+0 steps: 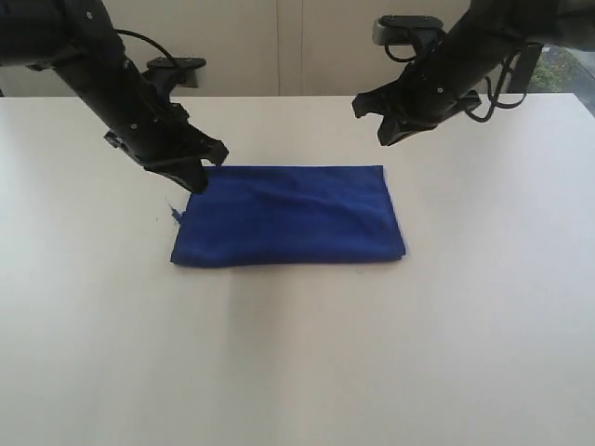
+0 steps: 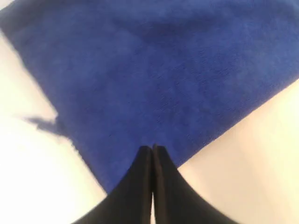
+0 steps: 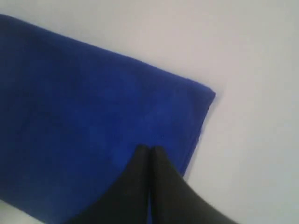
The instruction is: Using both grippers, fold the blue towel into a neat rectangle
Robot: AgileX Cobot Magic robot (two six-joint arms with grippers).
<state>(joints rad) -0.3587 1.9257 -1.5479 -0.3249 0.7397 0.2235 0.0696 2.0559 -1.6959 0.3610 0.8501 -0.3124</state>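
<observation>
Lying folded on the surface (image 1: 297, 372), the towel (image 1: 288, 218) has the left tool (image 1: 197, 183) at its 10 o'clock corner and the right tool (image 1: 383, 137) above 1 o'clock, both closed together and empty.

White tbl (image 1: 297, 372) — matte top; pale wall panels (image 1: 242, 46) behind, vert. seams.

Bright, even light — faint soft shadows, both wrist views blurred
</observation>
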